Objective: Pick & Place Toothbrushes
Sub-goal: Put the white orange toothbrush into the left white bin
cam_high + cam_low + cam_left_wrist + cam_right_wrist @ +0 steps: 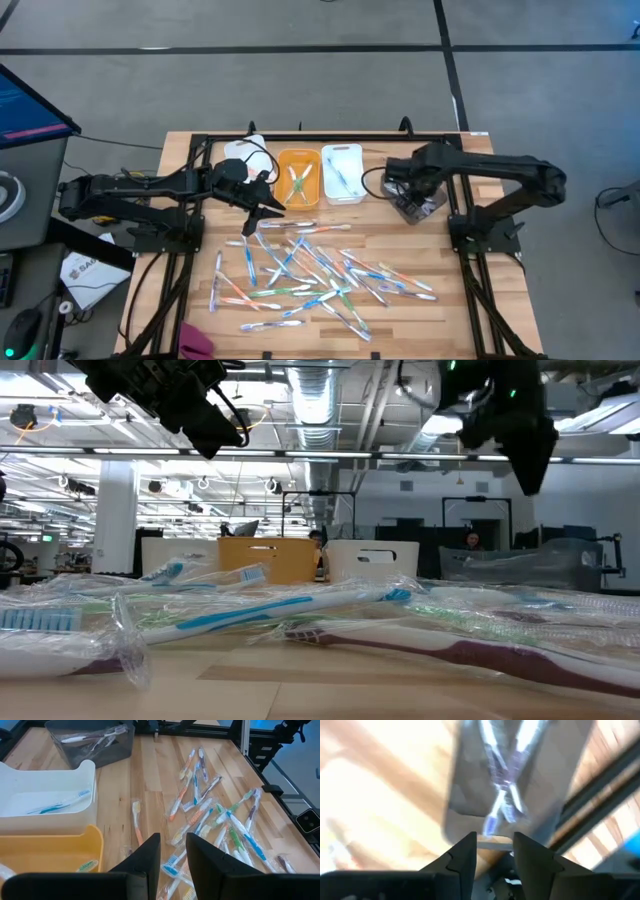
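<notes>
While the right gripper (492, 851) hangs part-open and empty over the grey bin (418, 205), wrapped toothbrushes (310, 270) lie heaped mid-table; the empty left gripper (262, 212) is too high to pinch any.

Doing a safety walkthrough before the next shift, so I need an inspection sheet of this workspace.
Surface: wooden table, black frame around it.
Job's things: wrapped toothbrushes scattered mid-table; some in the orange bin, one in the white bin, some in the grey bin.
Clutter: magenta item at the table's near-left corner.
Grippers: left gripper open, empty, beside the orange bin; right gripper open, empty, over the grey bin.
Cables: black cable looping behind the bins.
Surroundings: monitor at left; office beyond.
</notes>
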Tool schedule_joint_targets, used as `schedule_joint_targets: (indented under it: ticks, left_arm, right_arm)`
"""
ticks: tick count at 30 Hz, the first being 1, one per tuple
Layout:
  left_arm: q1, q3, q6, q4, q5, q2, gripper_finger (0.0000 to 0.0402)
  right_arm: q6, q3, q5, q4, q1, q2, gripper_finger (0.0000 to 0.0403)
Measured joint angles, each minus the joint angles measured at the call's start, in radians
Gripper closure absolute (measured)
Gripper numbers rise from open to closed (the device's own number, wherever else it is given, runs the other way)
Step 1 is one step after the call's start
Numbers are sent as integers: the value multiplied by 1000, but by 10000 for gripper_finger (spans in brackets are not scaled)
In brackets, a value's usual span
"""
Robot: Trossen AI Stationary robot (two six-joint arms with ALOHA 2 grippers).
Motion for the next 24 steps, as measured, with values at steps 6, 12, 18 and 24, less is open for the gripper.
schedule_joint_targets:
  ticks: [6,12,18,24]
  left_arm:
    - [0,0,0,-2,0,0,314]
    - [0,0,0,-3,0,0,314]
    - [0,-43,0,2,0,0,314]
    - [0,-93,0,23,0,0,314]
  right_arm:
    - [-17,12,-9,59,187,-73,280]
    - [109,12,-11,78,358,-79,280]
    - [324,12,-29,88,526,-79,280]
    - [449,11,-30,85,679,-79,280]
